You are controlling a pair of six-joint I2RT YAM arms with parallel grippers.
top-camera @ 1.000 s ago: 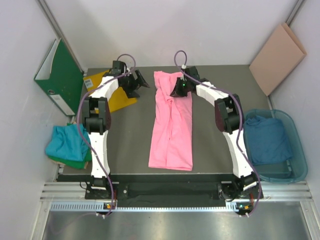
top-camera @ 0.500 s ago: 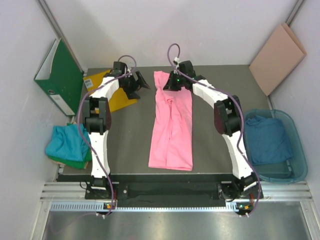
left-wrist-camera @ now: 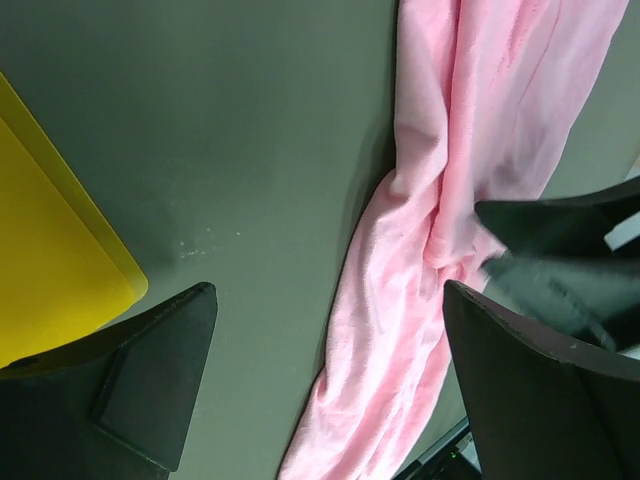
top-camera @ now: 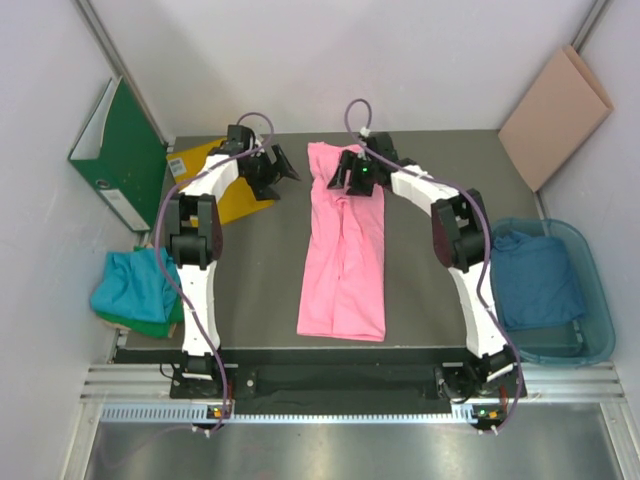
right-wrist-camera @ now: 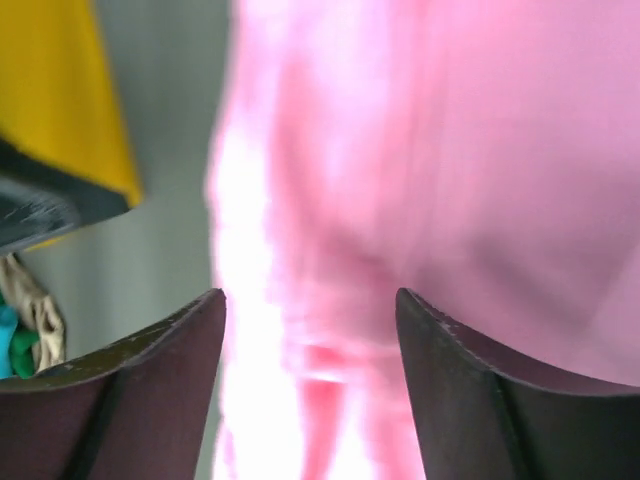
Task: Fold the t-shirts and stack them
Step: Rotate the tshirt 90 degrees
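A bright pink t-shirt (top-camera: 345, 260) lies as a long narrow strip down the middle of the table. My right gripper (top-camera: 346, 176) hovers over its far end, open, with pink cloth (right-wrist-camera: 450, 150) below the spread fingers and nothing gripped (right-wrist-camera: 310, 295). My left gripper (top-camera: 281, 163) stands wide open to the left of the shirt's far end, empty, above bare table (left-wrist-camera: 328, 290); the pink cloth (left-wrist-camera: 440, 200) lies just right of it. A teal shirt on a green one (top-camera: 130, 285) sits at the left edge. A dark blue shirt (top-camera: 535, 275) lies in the bin.
A yellow sheet (top-camera: 235, 200) lies under the left arm at the back left. A green binder (top-camera: 125, 150) leans on the left wall. A clear blue bin (top-camera: 600, 300) stands at the right edge, and a beige board (top-camera: 555, 100) leans at the back right.
The right gripper was shut and empty over the pink shirt's far end and has now opened. It shifted left, then back a little. The left arm has stayed put.
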